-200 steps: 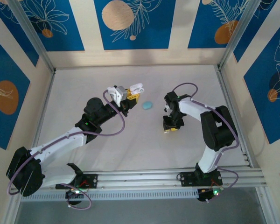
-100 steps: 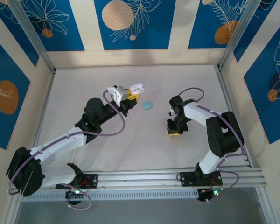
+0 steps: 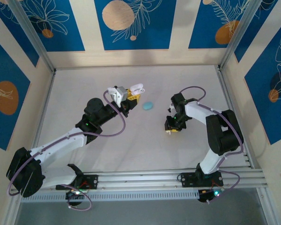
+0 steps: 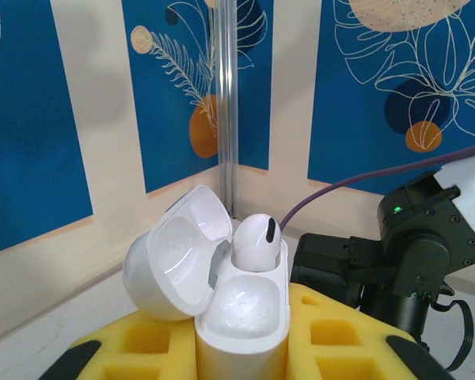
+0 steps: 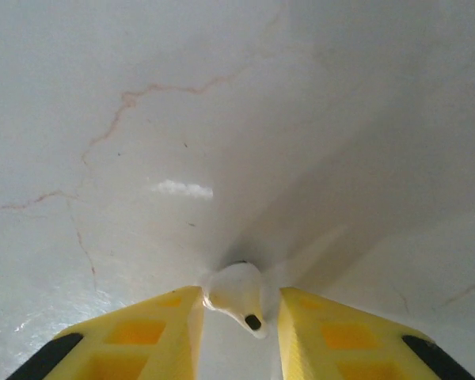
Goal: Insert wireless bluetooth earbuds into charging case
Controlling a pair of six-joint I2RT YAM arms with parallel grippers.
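my left tool [image 3: 130, 95] clamps the open charging case [image 4: 241, 317], leftward of the right tool [image 3: 172, 128]. the earbud [image 5: 233, 289] sits in that tool's gap; i can't tell if it's pinched.

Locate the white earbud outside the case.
The white earbud sits between the right pincer's yellow fingers in the right wrist view, right of the light blue case from above.

White matte tabletop [image 3: 75, 84]; thin reddish hairline cracks [image 5: 131, 96] in it. Blue wall panels [image 3: 131, 33] with orange discs [image 3: 7, 96], white leaf outlines: far, left, right. Aluminium corner posts [image 3: 32, 35] far-left, far-right.
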